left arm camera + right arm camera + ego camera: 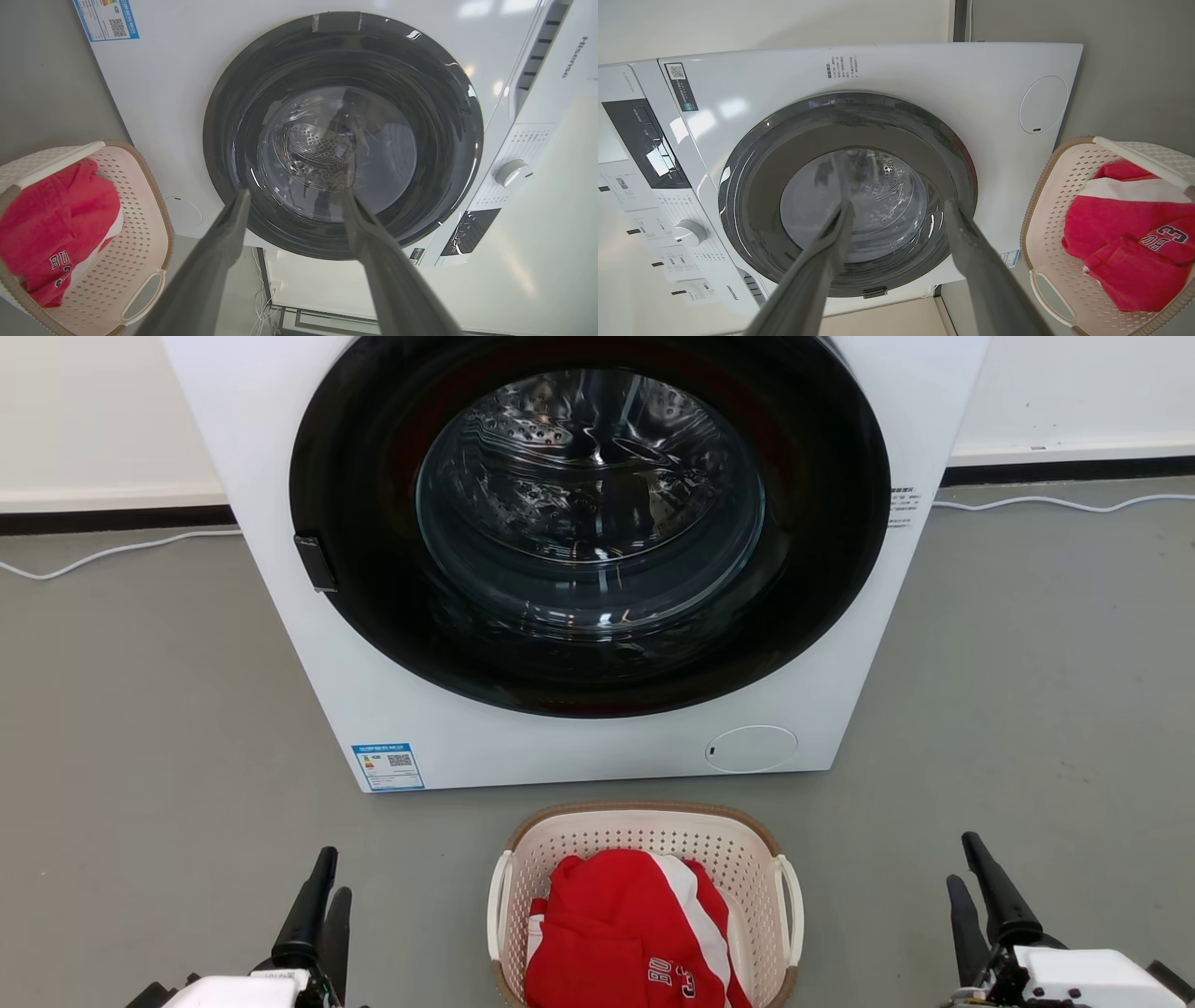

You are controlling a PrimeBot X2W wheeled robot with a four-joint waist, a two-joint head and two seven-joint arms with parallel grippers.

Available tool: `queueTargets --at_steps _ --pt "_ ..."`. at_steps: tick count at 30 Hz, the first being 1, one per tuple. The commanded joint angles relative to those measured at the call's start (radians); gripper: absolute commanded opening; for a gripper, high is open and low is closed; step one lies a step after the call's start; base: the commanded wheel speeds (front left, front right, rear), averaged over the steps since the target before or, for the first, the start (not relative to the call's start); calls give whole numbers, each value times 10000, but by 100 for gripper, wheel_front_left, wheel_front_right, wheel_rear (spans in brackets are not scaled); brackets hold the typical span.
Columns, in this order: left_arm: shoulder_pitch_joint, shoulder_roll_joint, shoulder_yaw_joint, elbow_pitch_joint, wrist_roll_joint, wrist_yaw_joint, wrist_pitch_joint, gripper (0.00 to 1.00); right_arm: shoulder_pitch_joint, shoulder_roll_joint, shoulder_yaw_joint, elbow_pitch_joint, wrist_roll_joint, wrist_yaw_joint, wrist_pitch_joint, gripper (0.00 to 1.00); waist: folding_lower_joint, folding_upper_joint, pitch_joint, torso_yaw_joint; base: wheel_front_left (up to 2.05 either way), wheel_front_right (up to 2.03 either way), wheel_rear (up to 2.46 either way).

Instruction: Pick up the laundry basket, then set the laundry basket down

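So, head view first: the laundry basket (653, 829) sits on the grey floor (140, 709) at bottom centre of the frame, just in front of the washer (560, 756), with a red and white shirt (607, 933) piled inside. My left gripper (334, 871) is at lower left and my right gripper (962, 859) at lower right, both well apart from the basket's side handles.

Left wrist view: the fingers are spread wide with nothing between them, pointing at the washer, and the basket is at the lower left of the frame.

Right wrist view: same deal, fingers spread and empty, with the basket at the lower right edge.
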Motion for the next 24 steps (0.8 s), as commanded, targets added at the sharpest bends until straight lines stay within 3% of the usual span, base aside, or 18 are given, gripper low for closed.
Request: queueTargets --at_steps 1,12,24 --pt "-391 44 11 -375 76 -10 -105 100 -349 -110 122 -324 -117 14 -150 100 -2 0 8 -6 0 0 0" --pt "-493 61 -102 -736 653 -16 -427 100 -461 -273 506 -564 -459 21 -517 100 -3 0 38 -41 0 0 0" --pt "-552 80 -299 -1089 2047 -24 -780 100 -569 -454 907 -961 -1042 29 -872 100 -3 0 50 -61 0 0 0"
